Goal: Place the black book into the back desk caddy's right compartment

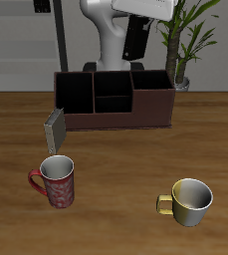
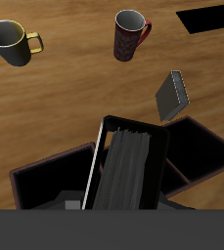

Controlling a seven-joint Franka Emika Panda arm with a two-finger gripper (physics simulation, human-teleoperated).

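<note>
My gripper [image 1: 137, 20] is shut on the black book [image 1: 135, 40] and holds it upright, high above the back desk caddy [image 1: 115, 122]. The caddy is a dark reddish-brown box with dividers, at the table's back. The book hangs roughly over the large end bay [image 1: 151, 88] on the plant's side, which I take as the right compartment, and does not touch it. In the wrist view the book [image 2: 128, 161] shows edge-on in my gripper [image 2: 123, 198], with the caddy's black bays [image 2: 45, 186] below it.
A grey patterned book [image 1: 54, 129] leans against the caddy's other end, seen also in the wrist view [image 2: 172, 95]. A red mug [image 1: 56, 181] and a yellow-handled mug [image 1: 190, 201] stand nearer the front edge. A potted plant [image 1: 182, 45] stands behind the caddy.
</note>
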